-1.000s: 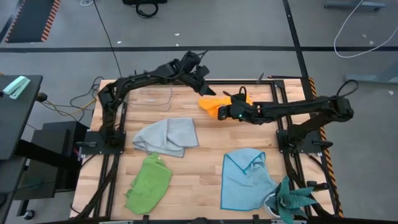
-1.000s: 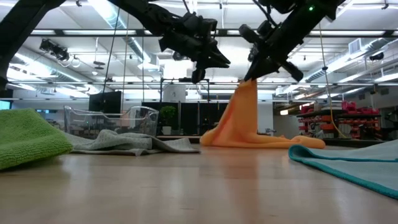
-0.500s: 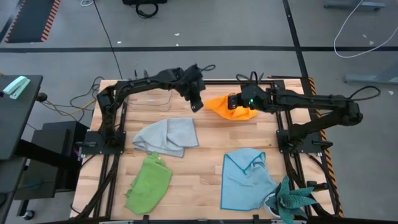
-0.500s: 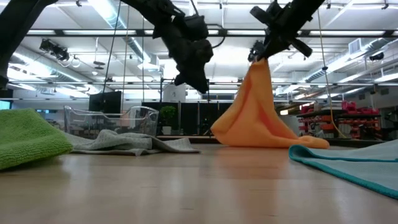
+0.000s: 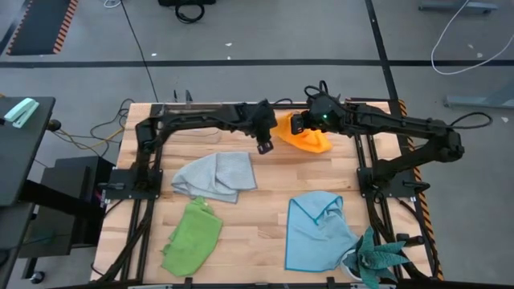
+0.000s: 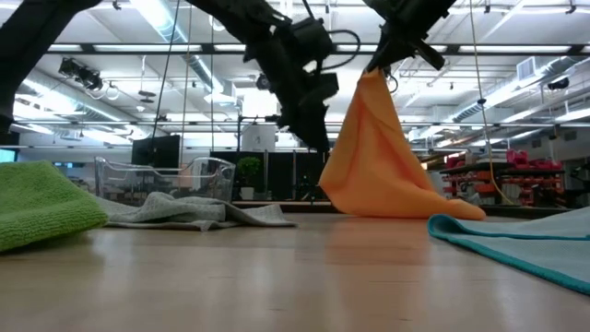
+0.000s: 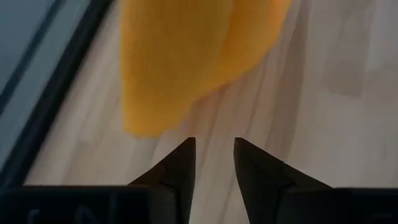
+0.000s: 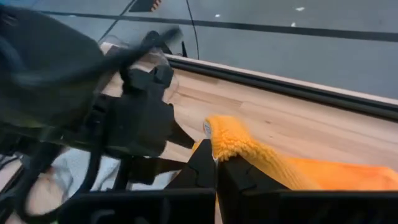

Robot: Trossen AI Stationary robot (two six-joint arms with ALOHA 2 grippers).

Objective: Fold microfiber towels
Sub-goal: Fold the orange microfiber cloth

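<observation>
Orange-yellow towel [image 6: 376,157] hangs from my right gripper [image 5: 299,124], pinched by a corner, its lower edge on the table's [image 5: 265,201] far side. My left gripper [image 5: 264,147], fingers slightly apart, hovers just beside it.

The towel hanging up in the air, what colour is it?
Orange-yellow towel, seen best in the low view.

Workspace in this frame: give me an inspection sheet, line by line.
Surface: wooden table, dark frame.
Job's things: orange towel hangs lifted, hem on the wood; grey towel, green towel and blue towel lie crumpled.
Clutter: clear box; teal plant.
Grippers: right gripper shut on orange towel; left gripper beside it, jaws apart, empty.
Cables: floor cables.
Surroundings: grey floor, nobody seen.
</observation>
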